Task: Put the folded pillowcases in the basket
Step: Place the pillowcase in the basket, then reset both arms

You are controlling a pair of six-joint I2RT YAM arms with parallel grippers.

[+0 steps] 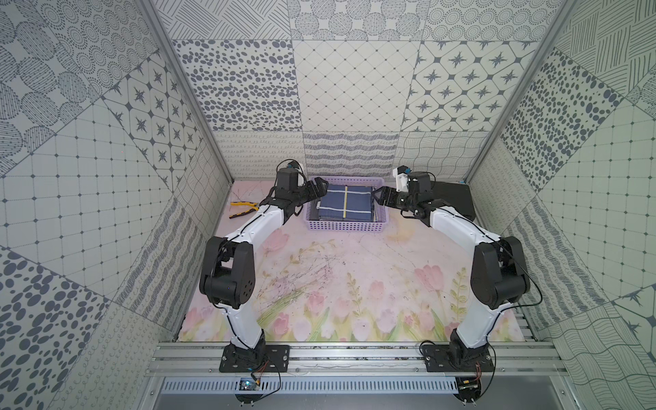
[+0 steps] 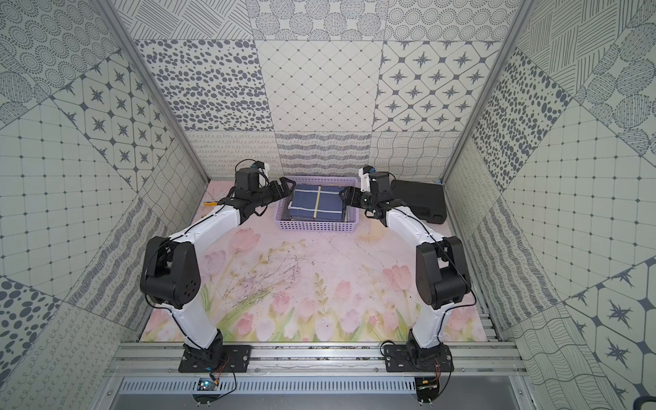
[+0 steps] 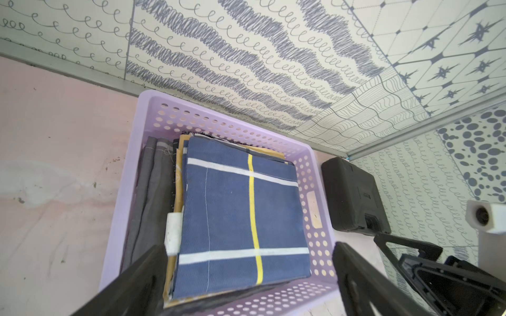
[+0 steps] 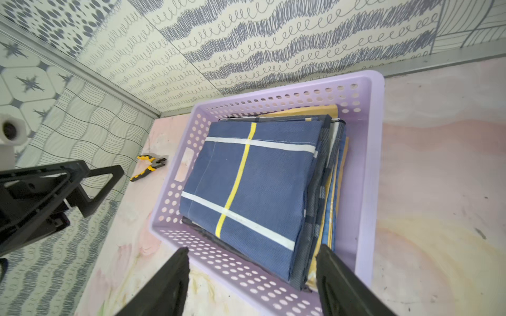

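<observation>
Resting flat on a stack of other folded cloths (image 4: pixel 335 175), the navy pillowcase (image 1: pixel 346 202) lies inside the lilac basket (image 1: pixel 346 227) at the upper centre of both top views, on the flowered bench (image 1: pixel 337 284). The left fingers (image 3: pixel 137 281) and right fingers (image 4: pixel 164 281) stand spread wide at the basket's two short ends, pinching nothing, so the placing looks done.

The risk now lies in the retreat. In the left wrist view a white tag among the cloths sits right against the pillowcase's edge (touching or just beside, I cannot tell). Pulling away low could drag that edge and undo the fold. A low sideways sweep might also nudge the light basket toward the black case (image 1: pixel 456 198) or, on the opposite side, the pliers (image 1: pixel 243 209).
</observation>
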